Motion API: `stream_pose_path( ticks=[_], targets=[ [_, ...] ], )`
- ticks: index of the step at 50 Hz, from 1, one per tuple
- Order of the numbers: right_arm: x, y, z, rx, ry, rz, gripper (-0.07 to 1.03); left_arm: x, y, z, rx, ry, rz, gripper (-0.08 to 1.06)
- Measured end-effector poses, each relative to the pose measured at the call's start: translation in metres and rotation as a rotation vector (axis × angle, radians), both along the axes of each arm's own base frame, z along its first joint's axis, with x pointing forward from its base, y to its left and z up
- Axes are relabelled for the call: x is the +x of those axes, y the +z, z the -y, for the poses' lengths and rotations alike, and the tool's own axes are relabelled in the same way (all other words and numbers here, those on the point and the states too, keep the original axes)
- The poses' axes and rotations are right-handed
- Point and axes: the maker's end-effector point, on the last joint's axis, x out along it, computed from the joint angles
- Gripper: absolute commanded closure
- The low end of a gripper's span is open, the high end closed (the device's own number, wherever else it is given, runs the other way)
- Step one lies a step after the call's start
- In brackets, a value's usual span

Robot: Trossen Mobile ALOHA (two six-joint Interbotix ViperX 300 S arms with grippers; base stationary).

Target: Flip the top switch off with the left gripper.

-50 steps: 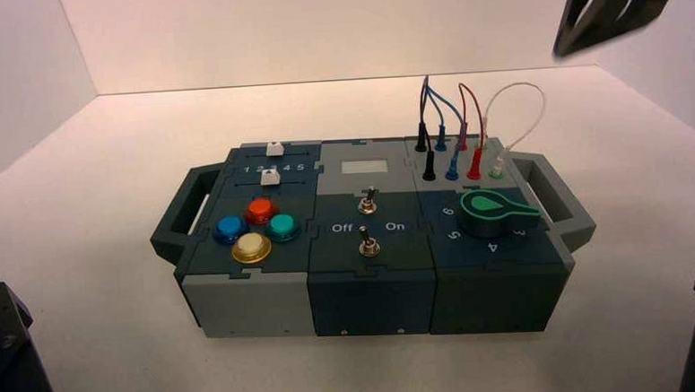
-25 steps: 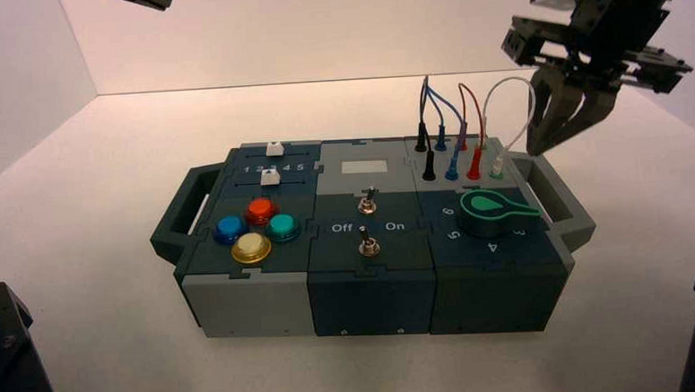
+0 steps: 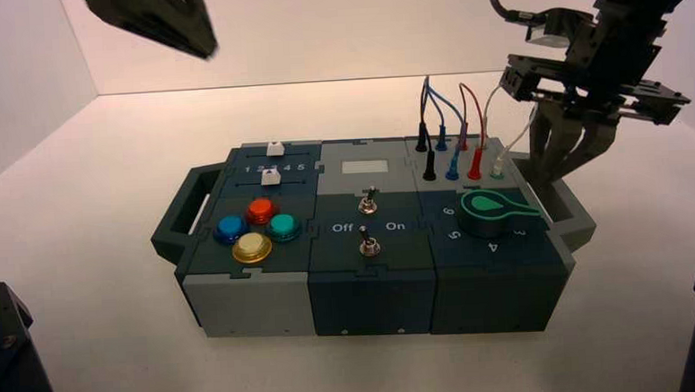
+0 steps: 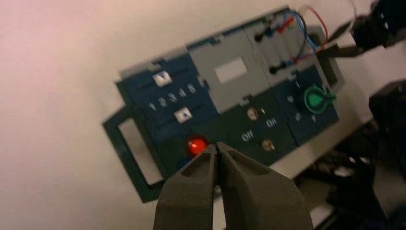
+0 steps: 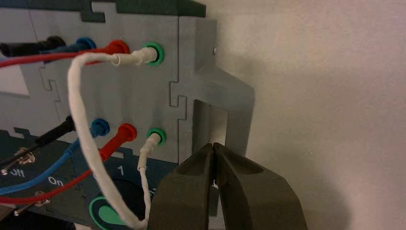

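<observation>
Open air above the button and slider side of the box, with the left gripper up beyond its far left corner; a clear drop onto the top switch from straight above; the lower switch stands near it on the near side, its lever upright; over to the right the wires arch up from the pale panel, and the right gripper hangs right beside them, blocking the way above the right handle.
</observation>
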Motion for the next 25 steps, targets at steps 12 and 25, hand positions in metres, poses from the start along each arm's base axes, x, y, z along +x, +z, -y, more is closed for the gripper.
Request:
stream_pose_path(
  ticks=[12, 25],
  targets=[
    [-0.002, -0.009, -0.001, -0.004, -0.007, -0.028, 0.99, -0.018, -0.019, 0.024, 0.04, -0.072, -0.09, 1.01],
    [-0.002, -0.014, -0.004, -0.008, -0.002, -0.048, 0.99, -0.03, -0.036, 0.05, 0.092, -0.118, -0.168, 1.01]
  ],
)
